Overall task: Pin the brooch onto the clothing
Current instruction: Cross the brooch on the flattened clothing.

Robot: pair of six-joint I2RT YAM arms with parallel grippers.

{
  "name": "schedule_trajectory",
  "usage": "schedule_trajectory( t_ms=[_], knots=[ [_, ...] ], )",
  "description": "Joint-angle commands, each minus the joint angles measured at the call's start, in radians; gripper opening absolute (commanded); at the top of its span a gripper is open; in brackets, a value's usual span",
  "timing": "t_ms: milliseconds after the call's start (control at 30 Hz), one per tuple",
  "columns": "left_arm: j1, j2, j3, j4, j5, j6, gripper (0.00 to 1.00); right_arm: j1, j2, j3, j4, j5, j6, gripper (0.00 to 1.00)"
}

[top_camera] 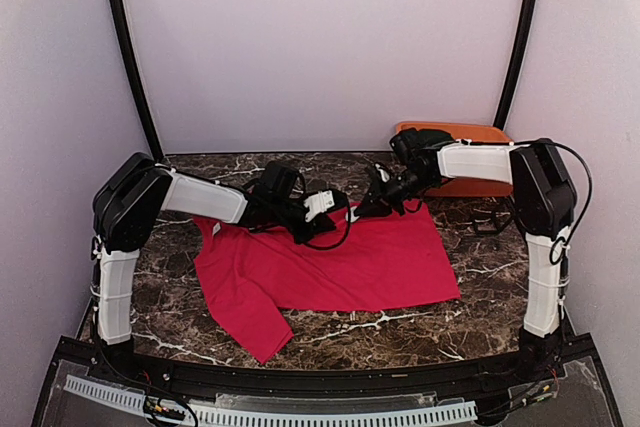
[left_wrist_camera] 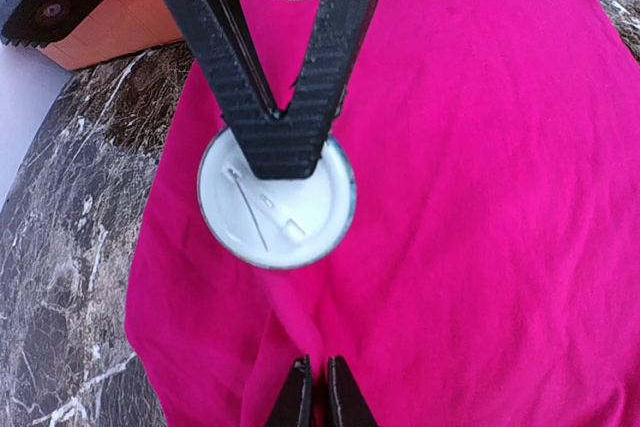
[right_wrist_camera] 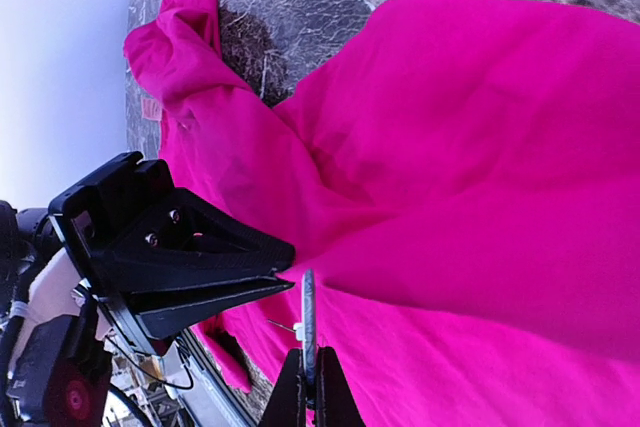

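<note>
Top view, clothing: red T-shirt [top_camera: 340, 262] lies flat mid-table [top_camera: 480, 247], with bare marble on every side; an orange box [top_camera: 480, 133] stands beyond its far right corner.
Top view, arms: left gripper [top_camera: 338, 222] and right gripper [top_camera: 365, 207] meet over the shirt's far edge.
Left wrist, brooch: white round brooch [left_wrist_camera: 285, 227], pin side showing, is pinched by the right gripper over the cloth near its marble-bordered edge; this wrist's own fingers are pressed nearly together.
Right wrist, brooch: seen edge-on, clamped; left gripper's tips sit just beside it.

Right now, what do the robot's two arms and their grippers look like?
The left arm and right arm each alternate white shell links with bulky black joint housings. Thin black cables loop alongside them. The left gripper and right gripper have matte black, ribbed, wedge-shaped fingers tapering to narrow tips. No markings are legible.
</note>
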Motion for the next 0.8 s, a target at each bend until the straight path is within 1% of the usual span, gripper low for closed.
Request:
schedule_trajectory(
  t_ms=[0,167,333,500,567,767],
  knots=[
    [0.004,-0.058,-0.019,0.004,-0.018,0.019,0.07,-0.012,-0.044,0.044,-0.149,0.092,0.0,0.0],
    [0.002,-0.07,-0.031,0.017,-0.041,0.044,0.07,-0.022,-0.031,0.085,-0.268,0.131,0.04,0.0],
    [-0.02,-0.08,-0.066,0.062,-0.141,0.102,0.06,-0.008,-0.035,0.115,-0.346,0.117,0.125,0.0],
    [-0.037,-0.096,-0.126,0.154,-0.184,0.129,0.03,0.012,-0.066,0.102,-0.311,0.164,0.28,0.0],
    [-0.043,-0.098,-0.139,0.176,-0.188,0.141,0.02,0.02,-0.06,0.1,-0.296,0.141,0.334,0.0],
    [-0.051,-0.107,-0.162,0.202,-0.166,0.167,0.01,0.075,0.004,0.167,-0.278,0.073,0.356,0.0]
  ],
)
